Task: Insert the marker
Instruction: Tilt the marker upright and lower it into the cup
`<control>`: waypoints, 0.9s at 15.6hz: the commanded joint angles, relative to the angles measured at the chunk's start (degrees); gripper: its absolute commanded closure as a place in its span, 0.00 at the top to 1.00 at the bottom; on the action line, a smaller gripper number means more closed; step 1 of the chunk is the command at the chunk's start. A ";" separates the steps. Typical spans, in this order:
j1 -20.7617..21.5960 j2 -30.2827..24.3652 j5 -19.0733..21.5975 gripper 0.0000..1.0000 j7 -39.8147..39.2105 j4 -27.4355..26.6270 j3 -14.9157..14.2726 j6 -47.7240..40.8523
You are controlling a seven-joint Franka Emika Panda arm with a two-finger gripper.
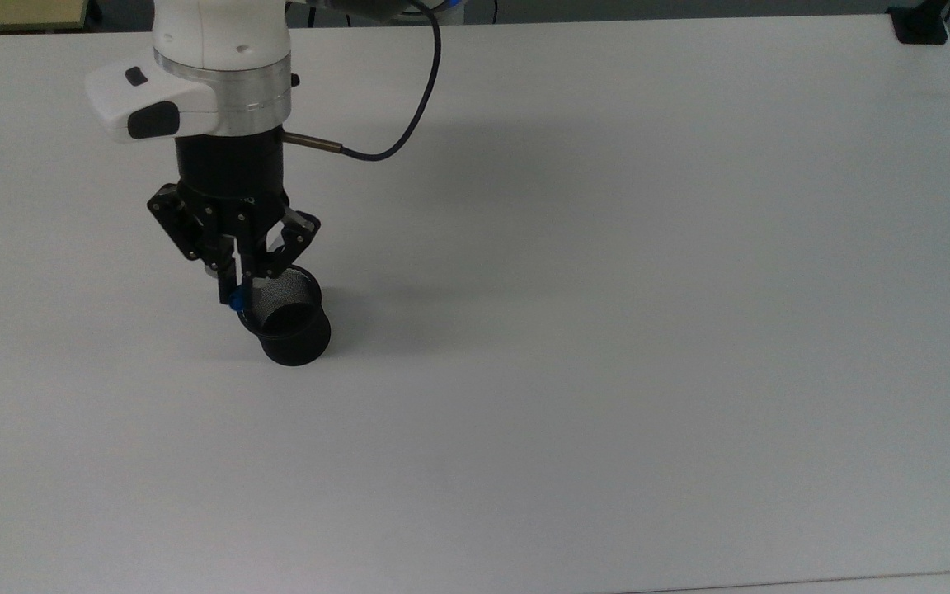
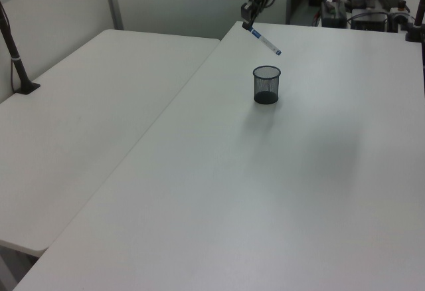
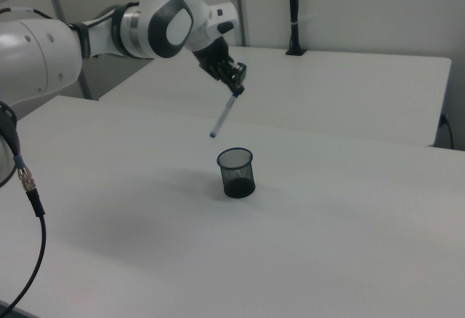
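Right view, from the right view's left: the white arm [image 3: 156,20] is reaching across, and its gripper [image 3: 234,82] is pinching the marker [image 3: 224,116] by its upper end. The marker is hanging tilted, its lower blue tip pointing down toward the right view's left, in the air above and slightly to the right view's left of the black mesh cup [image 3: 237,172]. It is not touching the cup. The cup is standing upright on the white table [image 3: 327,238].

Top view: the gripper [image 1: 240,280] is sitting over the cup's [image 1: 287,322] rim on the top view's left side, fingers closed on the marker, whose blue end [image 1: 235,302] is peeking out below them.

Left view: the marker [image 2: 265,40] is slanting down toward the left view's right, its tip above the cup [image 2: 266,84], clear of the rim.
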 commanded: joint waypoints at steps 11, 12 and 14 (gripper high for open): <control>0.46 -7.64 -3.67 0.00 6.10 -18.81 -1.99 28.86; 0.55 -8.70 -4.19 0.00 6.10 -20.74 -1.99 29.04; 0.64 -9.93 -5.25 0.00 6.19 -23.83 -1.99 29.31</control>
